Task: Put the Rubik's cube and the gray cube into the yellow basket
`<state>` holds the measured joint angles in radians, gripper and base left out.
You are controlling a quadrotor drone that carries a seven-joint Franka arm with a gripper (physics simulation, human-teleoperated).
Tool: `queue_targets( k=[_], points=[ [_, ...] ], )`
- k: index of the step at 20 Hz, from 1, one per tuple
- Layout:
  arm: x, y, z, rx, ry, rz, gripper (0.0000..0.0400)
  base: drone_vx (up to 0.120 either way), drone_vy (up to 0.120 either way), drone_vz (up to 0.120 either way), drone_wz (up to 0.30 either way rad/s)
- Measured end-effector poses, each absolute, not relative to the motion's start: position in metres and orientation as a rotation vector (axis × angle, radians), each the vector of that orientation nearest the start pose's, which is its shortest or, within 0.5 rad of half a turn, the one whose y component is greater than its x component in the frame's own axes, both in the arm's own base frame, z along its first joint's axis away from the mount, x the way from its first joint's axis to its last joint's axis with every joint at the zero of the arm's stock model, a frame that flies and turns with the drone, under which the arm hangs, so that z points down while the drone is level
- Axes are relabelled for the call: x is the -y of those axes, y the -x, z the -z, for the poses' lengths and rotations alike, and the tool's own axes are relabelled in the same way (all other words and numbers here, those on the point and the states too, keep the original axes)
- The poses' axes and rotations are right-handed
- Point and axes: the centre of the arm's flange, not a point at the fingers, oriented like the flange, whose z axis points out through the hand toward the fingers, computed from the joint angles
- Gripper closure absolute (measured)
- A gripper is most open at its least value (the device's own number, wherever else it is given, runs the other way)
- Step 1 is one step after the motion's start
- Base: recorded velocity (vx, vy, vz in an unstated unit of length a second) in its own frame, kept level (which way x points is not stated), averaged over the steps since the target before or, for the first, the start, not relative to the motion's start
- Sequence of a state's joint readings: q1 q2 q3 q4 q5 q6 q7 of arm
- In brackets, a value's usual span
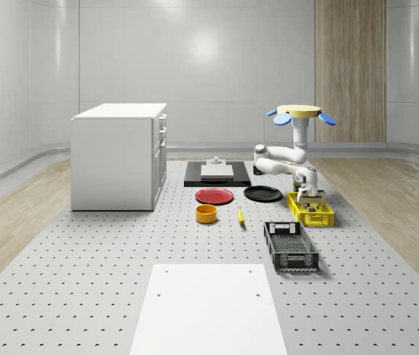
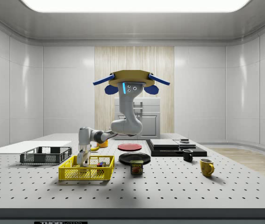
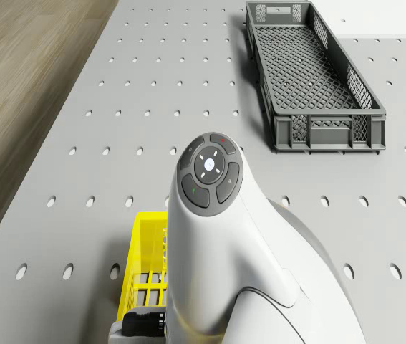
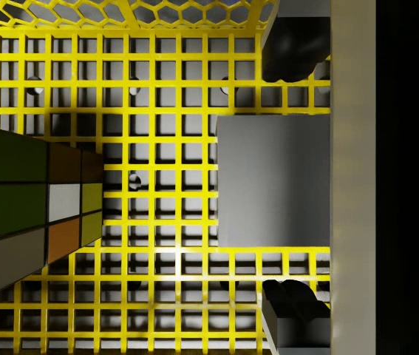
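Drone [image 2: 131, 80] hovers above the perforated table [image 1: 120, 251], just beside the yellow plastic mesh basket [image 2: 86, 172]. Gripper [image 4: 292, 181] reaches into the basket, fingers [image 4: 292, 52] spread on either side of the plain gray cube [image 4: 272, 181], which rests on the basket floor. The multicoloured Rubik's cube [image 4: 28, 207] sits in the same basket, apart from it.

Whole-scene camera: high, far, facing grey perforated table [image 1: 83, 296]. Side camera: near table height, roughly at right angles to that view. Both share yellow plastic mesh basket [image 1: 311, 210]. Drone camera: forward-down over basket. Wrist camera: close, straight into basket floor.
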<state>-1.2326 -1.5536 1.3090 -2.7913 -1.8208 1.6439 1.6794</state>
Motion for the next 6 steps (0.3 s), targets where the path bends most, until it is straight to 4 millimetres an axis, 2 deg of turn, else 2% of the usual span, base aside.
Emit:
queue_targets(
  k=[6],
  points=[
    [-0.008, -0.327, -0.499, 0.002, -0.001, -0.786, 0.0001, 0.0, 0.0, 0.0, 0.0]
  ],
)
